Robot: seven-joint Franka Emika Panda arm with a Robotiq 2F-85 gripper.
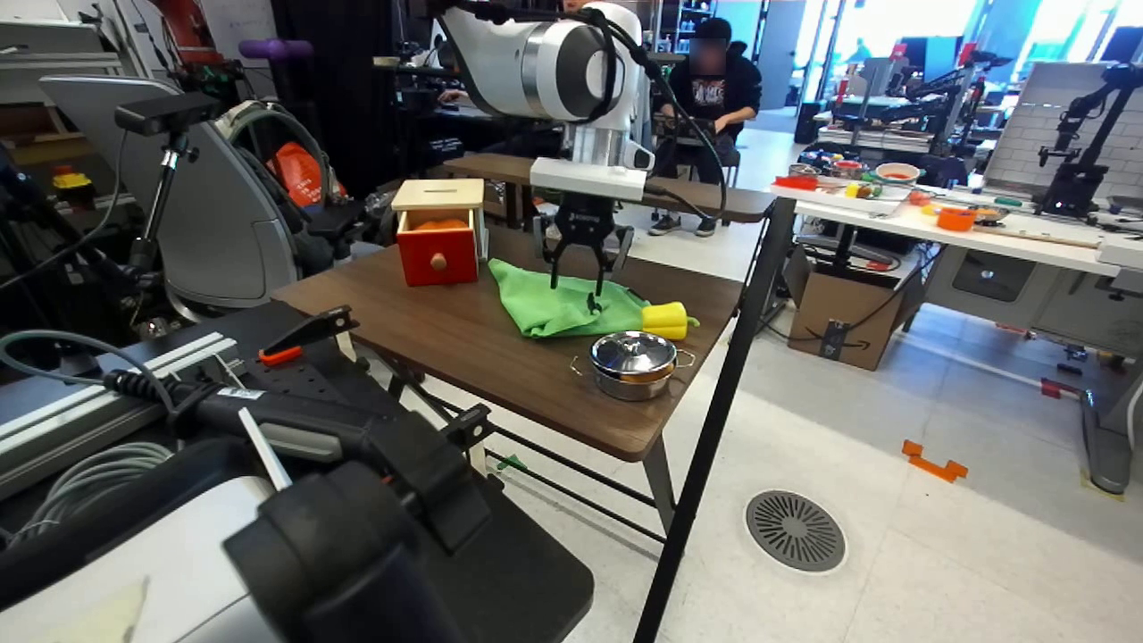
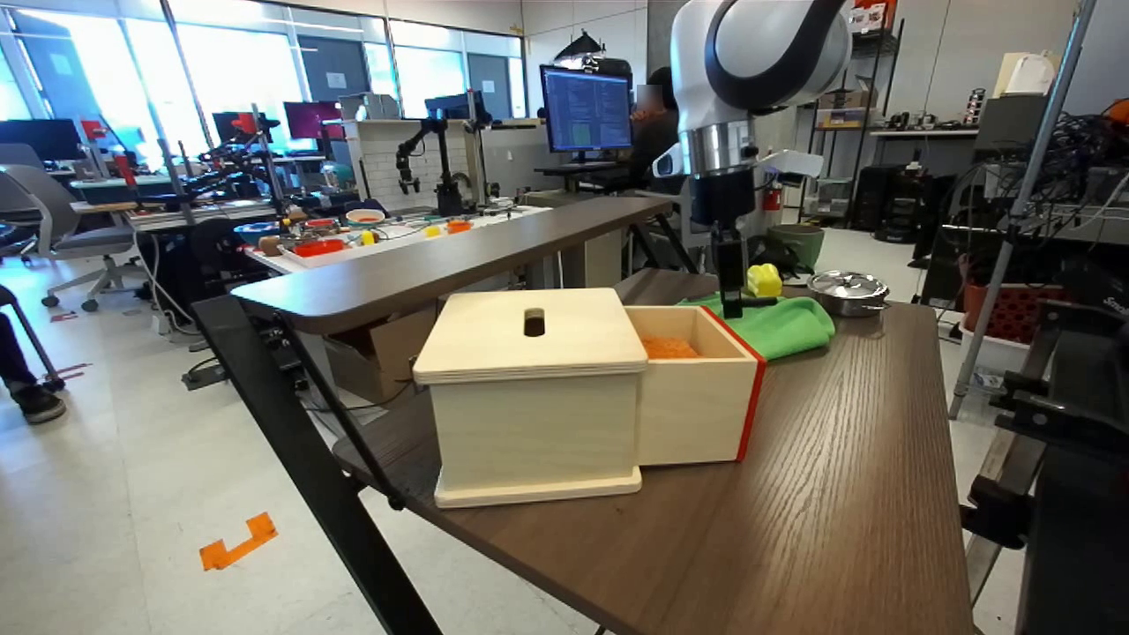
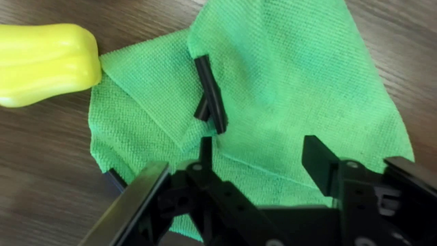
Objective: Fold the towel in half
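Note:
The lime-green towel lies rumpled on the brown table, in both exterior views [image 1: 540,308] [image 2: 794,331]. In the wrist view the towel [image 3: 307,89] shows overlapping layers, with a fold edge running across its middle and a turned flap at the left. My gripper [image 1: 576,290] is over the towel, pointing down. It also shows in an exterior view [image 2: 732,309] and in the wrist view [image 3: 257,150]. Its fingers are wide apart with no cloth between them. Whether the fingertips touch the towel I cannot tell. A small black stick-like piece [image 3: 211,95] lies on the towel near the left finger.
A yellow pepper-like toy [image 1: 665,320] [image 3: 47,65] touches the towel's edge. A lidded metal pot [image 1: 632,368] [image 2: 848,295] stands beside the towel. A wooden box [image 2: 534,432] with an open red-fronted drawer [image 1: 438,257] holds something orange. A dark piece [image 3: 116,179] pokes out at the towel's edge.

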